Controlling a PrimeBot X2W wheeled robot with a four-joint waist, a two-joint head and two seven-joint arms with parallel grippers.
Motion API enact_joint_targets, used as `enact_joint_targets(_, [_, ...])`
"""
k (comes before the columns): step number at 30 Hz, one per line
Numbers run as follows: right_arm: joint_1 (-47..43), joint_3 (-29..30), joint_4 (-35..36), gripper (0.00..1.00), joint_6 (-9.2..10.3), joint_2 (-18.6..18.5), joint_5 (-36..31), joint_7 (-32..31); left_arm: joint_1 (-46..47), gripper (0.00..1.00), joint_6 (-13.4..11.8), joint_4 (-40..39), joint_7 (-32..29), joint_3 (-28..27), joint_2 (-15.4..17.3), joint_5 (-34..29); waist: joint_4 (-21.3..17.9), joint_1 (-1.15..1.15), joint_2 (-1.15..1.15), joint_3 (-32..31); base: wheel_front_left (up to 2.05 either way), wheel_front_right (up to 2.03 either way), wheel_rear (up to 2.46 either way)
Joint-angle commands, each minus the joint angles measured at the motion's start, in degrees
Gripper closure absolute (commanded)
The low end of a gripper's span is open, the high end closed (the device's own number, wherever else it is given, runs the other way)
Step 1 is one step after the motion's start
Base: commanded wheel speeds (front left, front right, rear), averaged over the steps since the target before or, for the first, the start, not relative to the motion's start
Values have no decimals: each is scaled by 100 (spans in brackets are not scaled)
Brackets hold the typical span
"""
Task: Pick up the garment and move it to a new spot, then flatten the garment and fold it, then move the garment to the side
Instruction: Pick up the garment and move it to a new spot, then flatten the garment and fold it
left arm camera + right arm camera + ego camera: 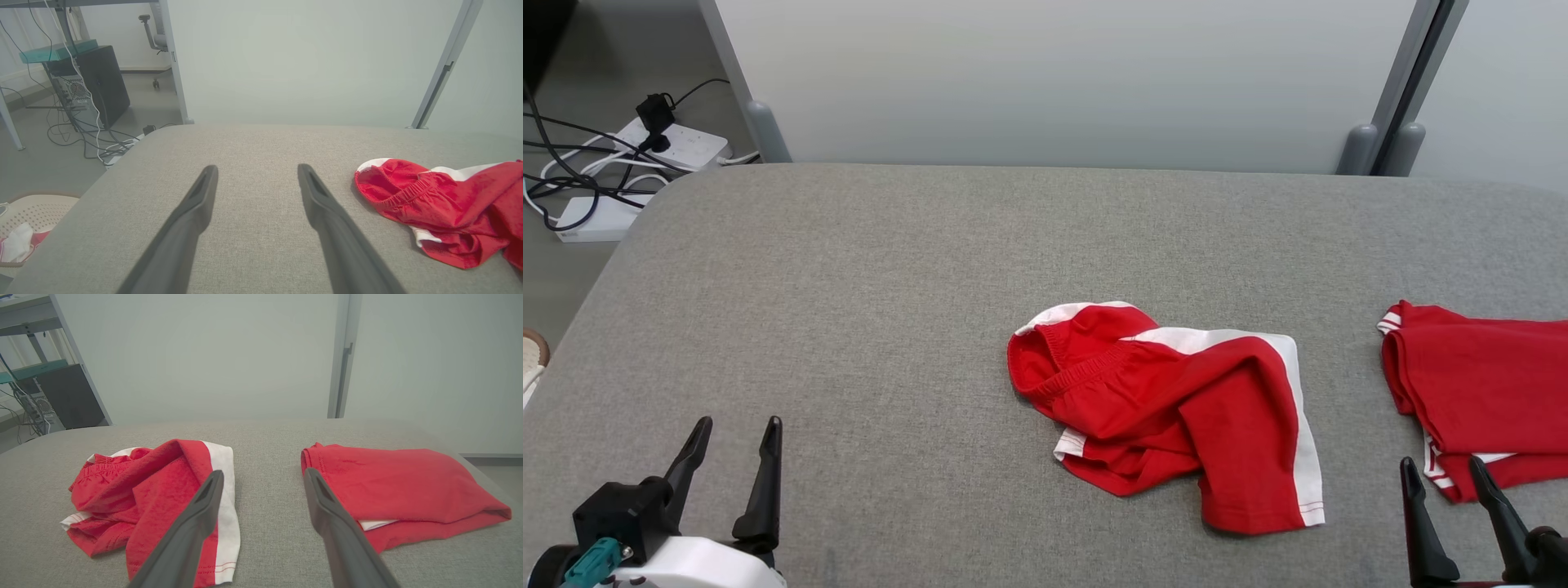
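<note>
Left gripper point(739, 422) jaws wide, empty, well left of garment point(1168, 408); right gripper point(1441, 463) jaws wide, empty, near garment's right. Basket point(41, 203) far left of garment holds white and red cloth point(17, 244)

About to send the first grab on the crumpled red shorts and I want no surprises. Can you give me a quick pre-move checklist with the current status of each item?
1. left gripper open and empty: ok.
2. right gripper open and empty: ok.
3. crumpled shorts lying free on the table, nothing on them: ok.
4. Shorts apart from the folded red garment: ok, bare table between them.
5. Right gripper not touching the folded red garment: cannot tell, its fingertips overlap that garment's near edge in the head view.
6. Shorts flat enough to fold: not ok, bunched.
</note>
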State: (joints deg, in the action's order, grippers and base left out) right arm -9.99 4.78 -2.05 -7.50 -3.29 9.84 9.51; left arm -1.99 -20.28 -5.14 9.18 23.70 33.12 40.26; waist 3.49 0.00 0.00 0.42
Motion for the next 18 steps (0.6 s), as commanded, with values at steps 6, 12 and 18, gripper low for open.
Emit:
enact_joint_targets(6, [139, -135, 221, 0, 1, -50, -68, -24, 251, 0, -99, -179, 23, -215, 97, -48, 13, 0, 0, 8, 0, 0, 0])
enact_joint_targets(12, [185, -152, 217, 0, 1, -36, -54, -3, 354, 0, -106, -255, -31, -169, 86, -69, 28, 0, 0, 85, 0, 0, 0])
enact_joint_targets(18, [381, -247, 327, 0, 1, -32, -37, -5, 1184, 0, 398, -278, -403, 269, -65, -96, -161, 0, 0, 421, 0, 0, 0])
